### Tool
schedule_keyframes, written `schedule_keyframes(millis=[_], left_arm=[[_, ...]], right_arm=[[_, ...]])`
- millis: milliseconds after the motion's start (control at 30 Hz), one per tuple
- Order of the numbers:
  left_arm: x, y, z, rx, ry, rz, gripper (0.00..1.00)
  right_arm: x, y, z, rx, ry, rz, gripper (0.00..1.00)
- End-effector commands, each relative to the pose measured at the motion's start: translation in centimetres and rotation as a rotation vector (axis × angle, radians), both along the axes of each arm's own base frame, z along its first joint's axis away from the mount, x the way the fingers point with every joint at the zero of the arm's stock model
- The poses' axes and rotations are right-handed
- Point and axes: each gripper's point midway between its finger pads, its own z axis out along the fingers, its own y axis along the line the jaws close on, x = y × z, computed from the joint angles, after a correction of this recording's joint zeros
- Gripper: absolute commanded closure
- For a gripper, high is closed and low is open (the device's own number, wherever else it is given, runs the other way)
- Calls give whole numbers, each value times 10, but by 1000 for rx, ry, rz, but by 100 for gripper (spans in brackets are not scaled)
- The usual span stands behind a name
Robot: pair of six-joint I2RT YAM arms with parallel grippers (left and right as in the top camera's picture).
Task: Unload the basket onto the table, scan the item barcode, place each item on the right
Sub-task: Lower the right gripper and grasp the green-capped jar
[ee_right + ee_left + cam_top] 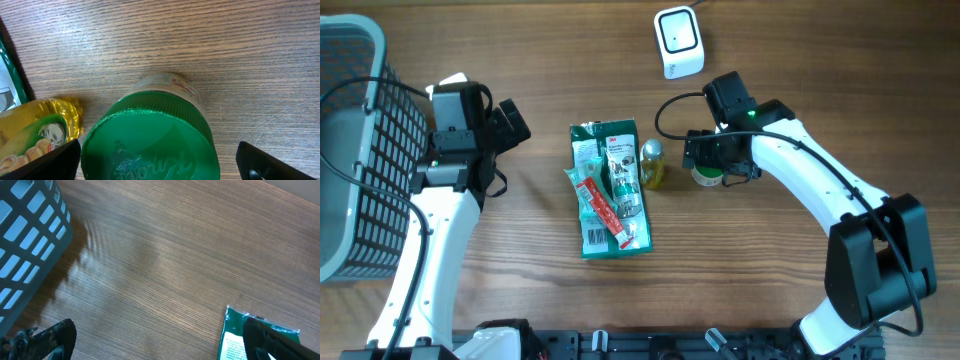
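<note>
A jar with a green screw lid [150, 140] stands upright on the wooden table. My right gripper [160, 165] is open just above it, one dark finger on each side of the lid and apart from it. From overhead the jar [705, 177] is mostly hidden under that gripper [715, 168]. The white barcode scanner [678, 40] stands at the back of the table. My left gripper [517, 122] is open over bare wood, holding nothing, left of a green packet [610, 190]. In the left wrist view its fingers [50, 337] are spread wide, with the packet's corner [232, 335] by the right one.
A small yellow oil bottle [652, 165] stands between the packet and the jar, close to my right gripper's left finger [50, 162]. A grey mesh basket [350, 150] fills the left edge of the table, and its wall [25, 245] shows near my left gripper.
</note>
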Motion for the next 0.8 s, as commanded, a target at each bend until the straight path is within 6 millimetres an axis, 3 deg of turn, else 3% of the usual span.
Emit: schedule_keyframes(millis=[0, 333, 533, 767], left_arm=[[2, 3, 6, 15, -12, 1, 0], [2, 3, 6, 15, -12, 1, 0], [2, 3, 6, 16, -12, 1, 0], [2, 3, 6, 16, -12, 1, 0]], right_arm=[[-2, 4, -3, 7, 7, 20, 0], [5, 6, -2, 17, -24, 20, 1], [-3, 3, -31, -12, 47, 19, 0], [-4, 3, -32, -9, 50, 18, 0]])
